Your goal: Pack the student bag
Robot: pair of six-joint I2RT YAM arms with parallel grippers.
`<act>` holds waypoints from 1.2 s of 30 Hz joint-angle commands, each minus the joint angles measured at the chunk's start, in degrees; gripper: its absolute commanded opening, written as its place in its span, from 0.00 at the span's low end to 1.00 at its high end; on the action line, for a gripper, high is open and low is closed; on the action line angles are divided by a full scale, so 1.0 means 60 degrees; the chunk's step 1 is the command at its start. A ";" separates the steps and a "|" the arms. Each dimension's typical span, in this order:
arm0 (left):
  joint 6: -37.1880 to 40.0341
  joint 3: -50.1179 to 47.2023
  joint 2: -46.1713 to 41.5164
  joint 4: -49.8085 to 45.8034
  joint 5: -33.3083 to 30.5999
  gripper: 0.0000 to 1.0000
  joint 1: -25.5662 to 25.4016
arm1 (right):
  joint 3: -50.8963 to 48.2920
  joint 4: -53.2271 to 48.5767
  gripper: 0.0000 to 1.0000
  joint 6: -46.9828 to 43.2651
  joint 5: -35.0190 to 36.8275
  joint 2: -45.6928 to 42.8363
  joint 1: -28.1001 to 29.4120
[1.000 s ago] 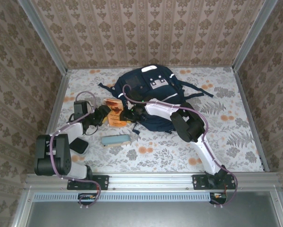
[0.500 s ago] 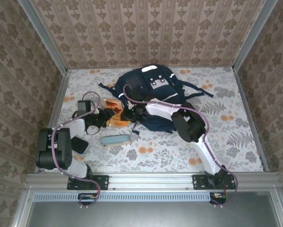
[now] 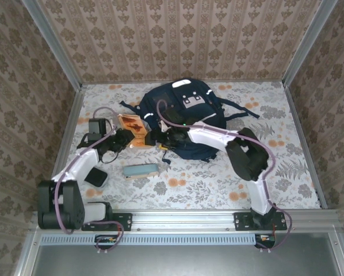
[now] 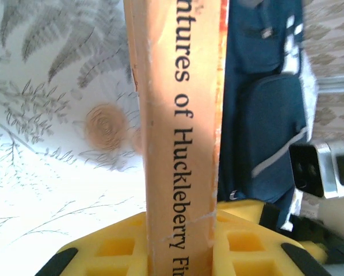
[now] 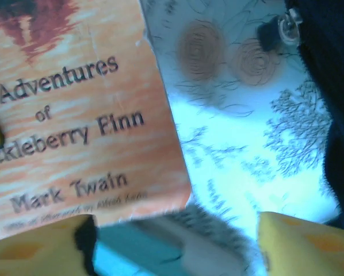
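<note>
1. I'm seeing the student bag (image 3: pixel 206 115) in navy blue, with white stripes and patches
2. Book (image 4: pixel 180 132) is orange, dark lettering down the spine
3. Tablecloth (image 3: pixel 287 155) white, grey ferns, orange blooms
4. I read the walls (image 3: pixel 178 40) as brown damask
5. Slim case (image 3: pixel 141 170), teal

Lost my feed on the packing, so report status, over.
Left gripper shut on book. Right gripper open beside its cover. Student bag lies behind, book not yet inside. Teal case lies nearer, not in the way.

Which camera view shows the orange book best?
The right wrist view: the book shows its front cover, title and author readable. The left wrist view gives its spine, clamped in the left tool. The top view shows it small, beside the student bag.
</note>
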 commanded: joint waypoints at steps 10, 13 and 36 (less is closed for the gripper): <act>-0.2656 0.1293 -0.1519 0.1857 -0.1362 0.14 -0.1651 | -0.3774 0.7208 0.95 0.4830 -0.0775 -0.2990 -0.1300; -0.3522 0.1490 -0.1303 0.2760 -0.1685 0.14 -0.2017 | -0.4491 0.9157 0.96 0.6216 -0.0433 -0.3165 -0.1406; -0.6975 0.1584 0.0283 0.6016 -0.2474 0.13 -0.3317 | -0.3827 1.0804 0.71 0.7225 0.0711 -0.2810 -0.1375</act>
